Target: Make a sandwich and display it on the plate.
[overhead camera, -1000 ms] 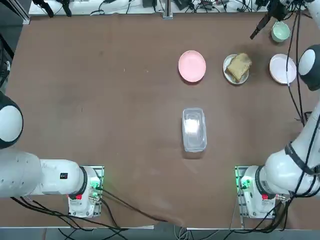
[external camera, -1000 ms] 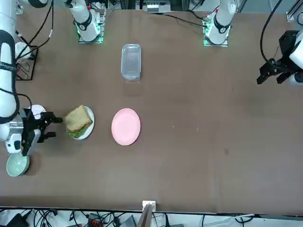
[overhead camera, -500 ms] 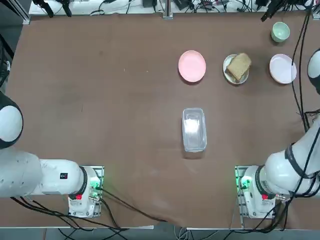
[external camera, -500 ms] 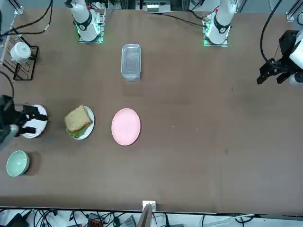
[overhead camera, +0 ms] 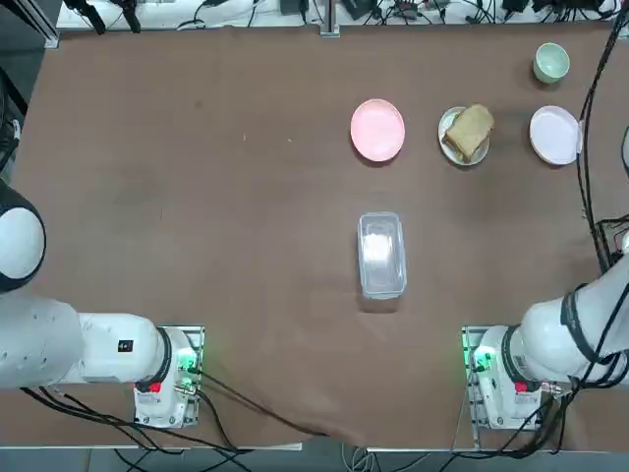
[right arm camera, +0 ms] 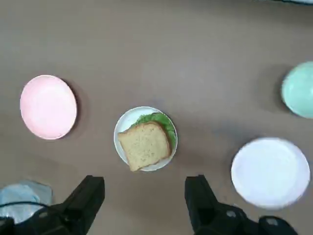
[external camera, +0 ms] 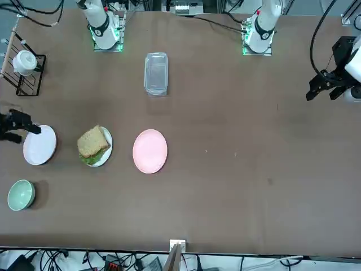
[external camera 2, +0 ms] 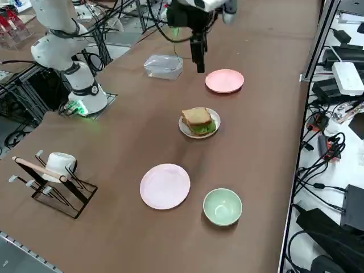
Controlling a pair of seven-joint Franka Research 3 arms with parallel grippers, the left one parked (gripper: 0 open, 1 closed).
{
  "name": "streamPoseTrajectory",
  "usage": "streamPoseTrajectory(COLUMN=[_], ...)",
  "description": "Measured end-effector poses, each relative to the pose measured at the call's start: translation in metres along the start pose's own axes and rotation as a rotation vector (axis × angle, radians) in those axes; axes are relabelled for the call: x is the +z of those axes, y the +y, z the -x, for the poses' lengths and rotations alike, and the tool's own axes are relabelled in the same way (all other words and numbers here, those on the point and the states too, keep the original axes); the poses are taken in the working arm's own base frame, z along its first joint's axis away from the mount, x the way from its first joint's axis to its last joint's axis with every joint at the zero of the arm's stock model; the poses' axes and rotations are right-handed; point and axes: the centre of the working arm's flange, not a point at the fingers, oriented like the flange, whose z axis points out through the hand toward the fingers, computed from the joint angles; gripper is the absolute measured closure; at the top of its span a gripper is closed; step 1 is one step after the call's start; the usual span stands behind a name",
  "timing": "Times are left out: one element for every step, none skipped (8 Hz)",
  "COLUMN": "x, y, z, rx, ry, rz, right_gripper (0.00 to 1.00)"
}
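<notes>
I judge the task done: the sandwich [right arm camera: 145, 145] sits assembled on the plate [right arm camera: 124, 123] between 2 other plates, my right gripper [right arm camera: 145, 201] hangs high above, jaws wide and empty, needing only parking.

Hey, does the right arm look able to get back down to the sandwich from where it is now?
Probably yes: the right pincer hangs open high above the sandwich on its plate, and nothing lies between them.
</notes>
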Motion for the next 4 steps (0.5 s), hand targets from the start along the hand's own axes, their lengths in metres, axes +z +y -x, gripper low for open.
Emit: streamPoseTrajectory(x=[-0.004, -0.005, -0.004, -0.005], y=[-0.021, -0.046, -0.072, -0.091], z=[0.010, 0.021, 0.035, 0.052], rx=[0.049, 0.102, 0.147, 0.179], ry=[-0.020, -0.027, -0.022, -0.018], rz=[0.052, 0.095, 0.117, 0.126], right_gripper=[0.00, 0.00, 0.00, 0.00])
